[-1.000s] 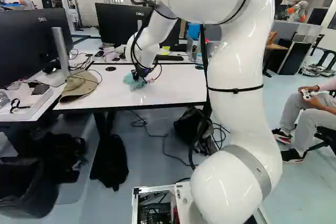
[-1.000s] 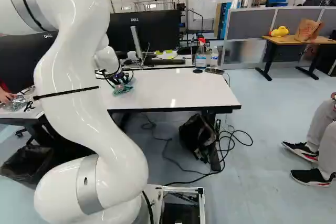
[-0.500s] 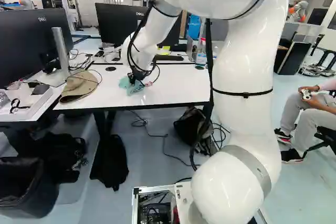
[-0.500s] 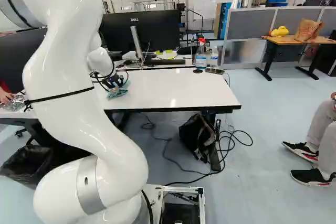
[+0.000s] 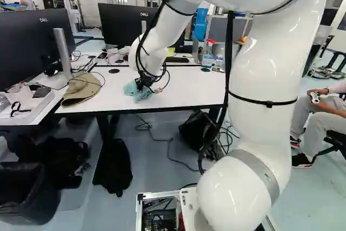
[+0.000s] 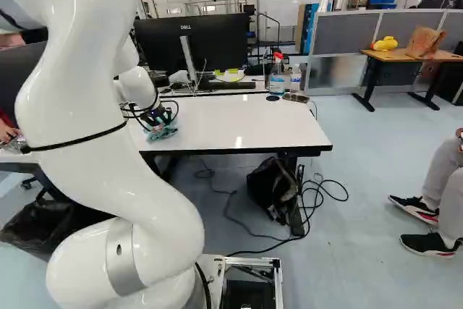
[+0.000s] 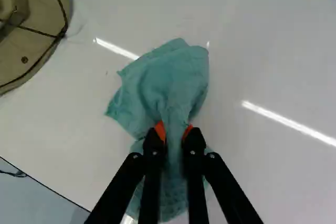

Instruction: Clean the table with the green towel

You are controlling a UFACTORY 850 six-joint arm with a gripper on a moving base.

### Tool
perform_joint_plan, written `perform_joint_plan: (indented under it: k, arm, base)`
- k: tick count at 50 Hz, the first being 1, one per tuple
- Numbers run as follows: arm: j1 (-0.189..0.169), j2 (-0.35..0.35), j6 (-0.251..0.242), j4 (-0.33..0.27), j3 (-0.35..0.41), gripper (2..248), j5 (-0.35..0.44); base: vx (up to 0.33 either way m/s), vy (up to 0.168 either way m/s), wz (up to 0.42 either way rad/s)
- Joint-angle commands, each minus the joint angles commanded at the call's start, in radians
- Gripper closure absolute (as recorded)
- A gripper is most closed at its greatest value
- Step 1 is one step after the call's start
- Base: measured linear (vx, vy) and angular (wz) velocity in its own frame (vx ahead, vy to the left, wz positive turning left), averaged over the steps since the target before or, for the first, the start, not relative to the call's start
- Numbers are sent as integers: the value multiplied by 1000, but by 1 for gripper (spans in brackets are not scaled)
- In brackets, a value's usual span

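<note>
White table [image 5: 178,87]: one. It stays put in both base views, and so does the room.
White arm [image 5: 265,79]: one. It reaches over the table. In the left base view its upper part has swung more to the right.
Big screens [image 5: 116,22]: two. One is past the table's far edge, one past its left end in the left base view.
Hat [image 5: 81,89]: one. It lies at the table's left end in that view and has not moved.
Green towel [image 7: 173,77]: one, all bunched up on the table. It has slid a little closer to the table's near edge, along with the gripper.
Gripper [image 5: 142,84]: one, low over the table. Its two fingers are a little bit apart and pinch the towel.
Orange pads [image 7: 160,130]: two, one on each side of the towel.
</note>
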Motion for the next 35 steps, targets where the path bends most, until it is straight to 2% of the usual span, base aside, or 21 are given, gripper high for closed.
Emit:
perform_joint_plan:
  k: [20, 35]
  arm:
    - [-65, 24, 0, 0, 28, 199, 0]
    - [-118, 12, 0, 0, 14, 199, 0]
  base:
    - [0, 0, 0]
    - [0, 0, 0]
